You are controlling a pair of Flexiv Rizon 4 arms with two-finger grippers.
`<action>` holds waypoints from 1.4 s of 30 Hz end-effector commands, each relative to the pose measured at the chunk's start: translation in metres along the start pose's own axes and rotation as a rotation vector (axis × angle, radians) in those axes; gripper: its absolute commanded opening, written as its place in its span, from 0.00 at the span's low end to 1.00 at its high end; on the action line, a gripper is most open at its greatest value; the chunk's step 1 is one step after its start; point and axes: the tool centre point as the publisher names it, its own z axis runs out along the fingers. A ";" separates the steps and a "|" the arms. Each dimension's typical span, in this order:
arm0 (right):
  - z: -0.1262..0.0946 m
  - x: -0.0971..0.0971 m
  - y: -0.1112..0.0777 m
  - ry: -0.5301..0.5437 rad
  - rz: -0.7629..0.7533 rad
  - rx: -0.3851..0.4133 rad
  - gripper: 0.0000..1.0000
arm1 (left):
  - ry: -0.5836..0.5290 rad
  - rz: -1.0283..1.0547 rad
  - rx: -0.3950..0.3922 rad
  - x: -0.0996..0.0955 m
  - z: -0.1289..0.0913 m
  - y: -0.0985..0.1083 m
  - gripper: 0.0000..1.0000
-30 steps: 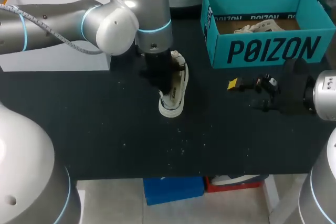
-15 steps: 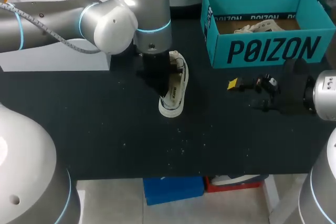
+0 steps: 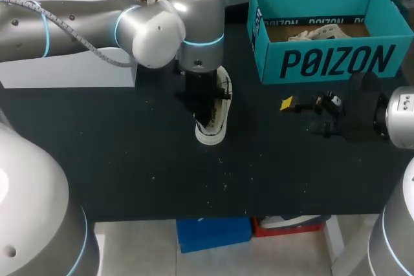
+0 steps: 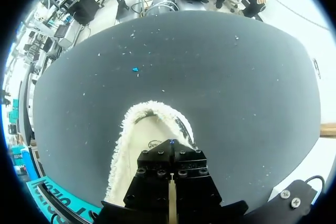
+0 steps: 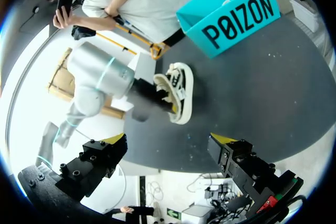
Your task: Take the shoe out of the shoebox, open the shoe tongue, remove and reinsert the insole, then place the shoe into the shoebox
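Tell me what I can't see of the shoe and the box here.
Inside of the shoe: head view, covered by the left arm.
Shoe's near end: left wrist view, under the left gripper.
Pale thing in the shoebox: head view, partly behind the front wall, too small to name.

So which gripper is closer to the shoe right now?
Left. The left gripper is directly over the shoe, down at its opening. The right gripper sits open off to the shoe's side, apart from it, near the shoebox.
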 end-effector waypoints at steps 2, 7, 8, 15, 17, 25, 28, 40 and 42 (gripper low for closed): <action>-0.002 0.000 0.000 0.002 0.000 0.002 1.00 | 0.015 0.004 0.012 -0.006 0.012 0.005 0.00; -0.002 0.000 0.000 0.002 0.000 0.002 1.00 | 0.016 0.007 0.016 -0.009 0.013 0.006 0.00; -0.002 0.000 0.000 0.002 0.000 0.002 1.00 | 0.015 0.006 0.017 -0.009 0.012 0.005 0.00; -0.002 0.000 0.000 0.002 0.000 0.002 1.00 | -0.028 -0.005 -0.005 -0.009 -0.020 0.004 0.00; -0.002 0.000 0.000 0.002 0.000 0.002 1.00 | -0.053 -0.019 -0.014 -0.008 -0.037 0.002 0.00; -0.002 0.000 0.000 0.002 0.000 0.002 1.00 | -0.298 -0.196 0.039 -0.005 -0.097 0.002 0.00; -0.002 0.000 0.000 0.002 0.000 0.002 1.00 | -0.401 -0.271 0.027 -0.002 -0.115 0.012 0.00; -0.002 0.000 0.000 0.002 0.000 0.002 1.00 | -0.574 -0.593 -0.077 0.009 -0.149 0.077 0.00; -0.002 0.000 0.000 0.002 0.000 0.002 1.00 | -0.572 -0.624 -0.101 0.008 -0.148 0.090 0.00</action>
